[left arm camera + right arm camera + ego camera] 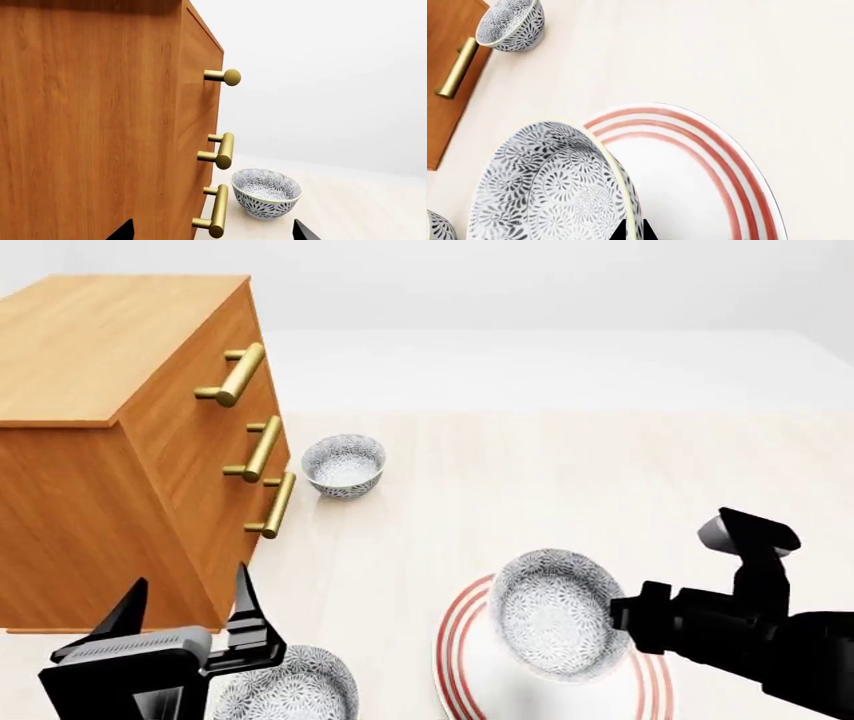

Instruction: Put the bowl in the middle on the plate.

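A drawer cabinet stands at the left of the worktop. One bowl sits just in front of its handles, farther back. The plate lies near the front, right of centre, with the bowl tilted over it. A third bowl lies left of the plate, at the cabinet's near corner.

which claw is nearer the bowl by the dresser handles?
Left. The left claw sits at the dresser corner, that far bowl ahead of it. The right claw grips another bowl over the plate, farther away.
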Robot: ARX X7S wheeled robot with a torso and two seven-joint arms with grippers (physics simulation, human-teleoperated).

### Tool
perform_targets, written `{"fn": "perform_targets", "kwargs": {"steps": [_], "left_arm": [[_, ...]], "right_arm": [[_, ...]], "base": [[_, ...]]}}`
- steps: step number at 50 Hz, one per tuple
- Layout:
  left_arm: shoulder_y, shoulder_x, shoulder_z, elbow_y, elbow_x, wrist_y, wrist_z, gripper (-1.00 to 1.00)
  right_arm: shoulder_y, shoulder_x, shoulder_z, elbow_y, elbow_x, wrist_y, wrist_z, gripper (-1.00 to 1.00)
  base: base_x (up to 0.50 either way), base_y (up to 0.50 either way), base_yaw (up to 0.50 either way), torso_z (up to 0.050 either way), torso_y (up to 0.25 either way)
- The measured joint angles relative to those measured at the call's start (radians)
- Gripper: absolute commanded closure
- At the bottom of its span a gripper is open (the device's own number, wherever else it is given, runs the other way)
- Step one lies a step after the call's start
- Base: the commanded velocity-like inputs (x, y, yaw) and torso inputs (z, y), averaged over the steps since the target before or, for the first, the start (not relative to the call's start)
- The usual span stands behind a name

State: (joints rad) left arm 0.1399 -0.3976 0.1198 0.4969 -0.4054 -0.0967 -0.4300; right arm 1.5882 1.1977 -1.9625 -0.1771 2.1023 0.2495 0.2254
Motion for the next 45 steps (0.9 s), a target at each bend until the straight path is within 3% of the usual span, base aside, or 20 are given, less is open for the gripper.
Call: {"fn": "perform_targets", "kwargs": {"steps": [39,40,45], "left_arm": [[-0.003,-0.005,0.011,-0.005,-0.002,0.003,-0.007,-1.0],[-0.003,-0.006,0.011,-0.005,-0.002,0.004,-0.007,-1.0],[-0.003,-0.007,0.012,-0.005,-0.002,0.004,-0.008,-1.0]], "right_arm": [[-0.095,-0.011,-0.016,0.025,-0.012,-0.06,-0.048,1.0],[-0.095,-0.011,-0.016,0.026,-0.012,-0.059,-0.049,-1.0],[-0.094,-0.014,-0.01,0.034,-0.009,-0.057,-0.057,-1.0]], "base": [[0.0,0.0,0.0,0.0,0.0],[0.0,0.0,0.0,0.0,0.0],[0.0,0.0,0.0,0.0,0.0]]}}
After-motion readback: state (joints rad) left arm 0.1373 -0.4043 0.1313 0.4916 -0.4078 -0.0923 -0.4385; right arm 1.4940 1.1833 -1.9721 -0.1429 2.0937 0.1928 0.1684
